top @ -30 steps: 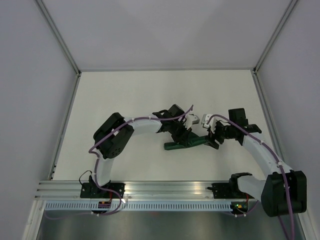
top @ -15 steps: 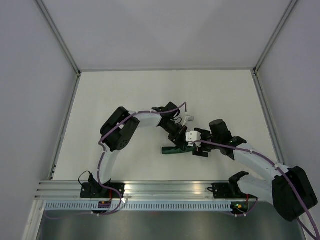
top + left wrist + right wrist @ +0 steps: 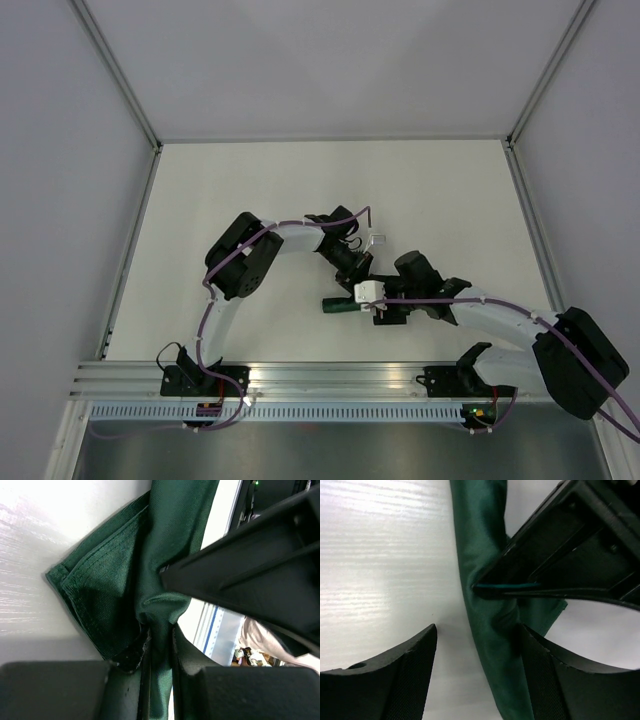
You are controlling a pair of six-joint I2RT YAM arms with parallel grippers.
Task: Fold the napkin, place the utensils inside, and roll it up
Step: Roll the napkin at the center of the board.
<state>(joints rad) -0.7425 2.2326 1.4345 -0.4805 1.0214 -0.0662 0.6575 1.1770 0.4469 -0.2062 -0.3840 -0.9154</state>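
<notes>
The dark green napkin [image 3: 336, 305] lies bunched into a narrow strip on the white table, between the two grippers. My left gripper [image 3: 357, 274] is shut on a fold of the napkin [image 3: 115, 590], which is pinched between its fingers [image 3: 160, 636]. My right gripper [image 3: 381, 308] is open, its fingers [image 3: 400, 670] straddling the strip of napkin [image 3: 485, 580] just above the table. The left gripper's black fingers [image 3: 570, 555] show in the right wrist view, clamped on the cloth. No utensils are in view.
The white table [image 3: 250, 190] is walled by grey panels at the left, back and right. An aluminium rail [image 3: 330, 378] runs along the near edge, where both arm bases sit. The two grippers are very close together.
My right arm has swung left and nearer, from the napkin's right end to close beside the left gripper. The napkin has bunched and shifted slightly left and nearer. The left gripper keeps its hold.
</notes>
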